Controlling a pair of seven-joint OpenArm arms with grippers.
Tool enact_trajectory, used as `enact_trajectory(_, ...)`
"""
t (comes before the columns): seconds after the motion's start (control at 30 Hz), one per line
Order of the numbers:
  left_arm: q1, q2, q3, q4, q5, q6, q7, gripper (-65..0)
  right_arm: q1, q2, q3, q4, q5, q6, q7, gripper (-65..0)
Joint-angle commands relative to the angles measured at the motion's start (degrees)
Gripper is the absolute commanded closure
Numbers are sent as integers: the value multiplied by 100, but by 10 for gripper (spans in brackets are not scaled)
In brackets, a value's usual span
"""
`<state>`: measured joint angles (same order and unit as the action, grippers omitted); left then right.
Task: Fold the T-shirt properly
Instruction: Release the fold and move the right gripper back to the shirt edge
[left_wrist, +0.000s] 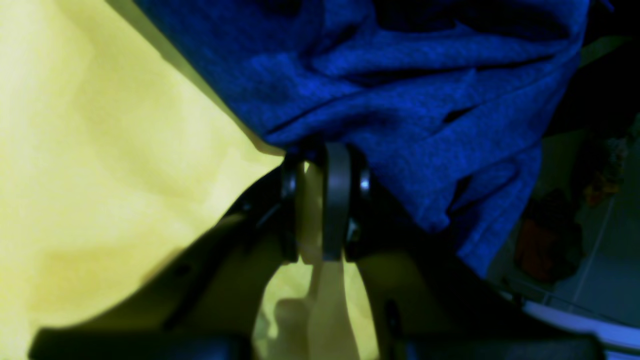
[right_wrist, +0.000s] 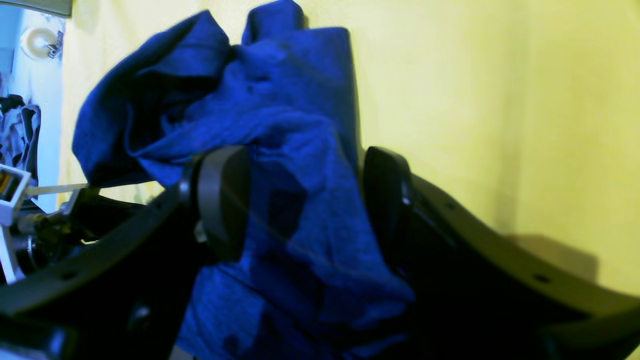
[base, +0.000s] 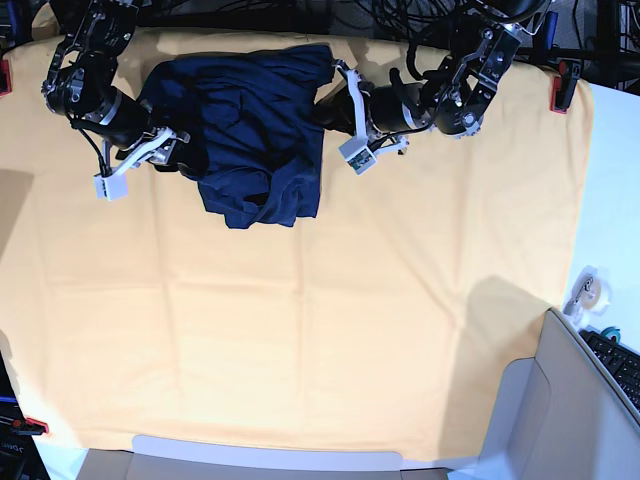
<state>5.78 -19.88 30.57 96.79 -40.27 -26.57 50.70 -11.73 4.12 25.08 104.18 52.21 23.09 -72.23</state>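
Two arms flank the shirt, which lies bunched near the far edge of the yellow cloth, its length running from that edge toward the table's middle. The left gripper sits at the shirt's side hem, jaws nearly closed and pinching the fabric edge. The right gripper stands at the opposite side with jaws wide, a fold of shirt lying between them but not clamped as far as I can see. My guess is the right jaws must close before both arms can spread the shirt flat
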Motion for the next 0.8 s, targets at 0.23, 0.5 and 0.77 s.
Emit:
enact_trajectory(0.23,-46,-21,-28,57,-21,-20,-46,-57,-1,85,-280,259,120,25,53,0)
enact_trajectory(0.5,-64,-21,-28,48,-21,-20,-46,-57,-344,296,-1000,1340,217,16,45,0)
enact_trajectory(0.77,-73,-47,-37,48,-21,-20,-46,-57,-326,340,-2301,1340,208,16,45,0)
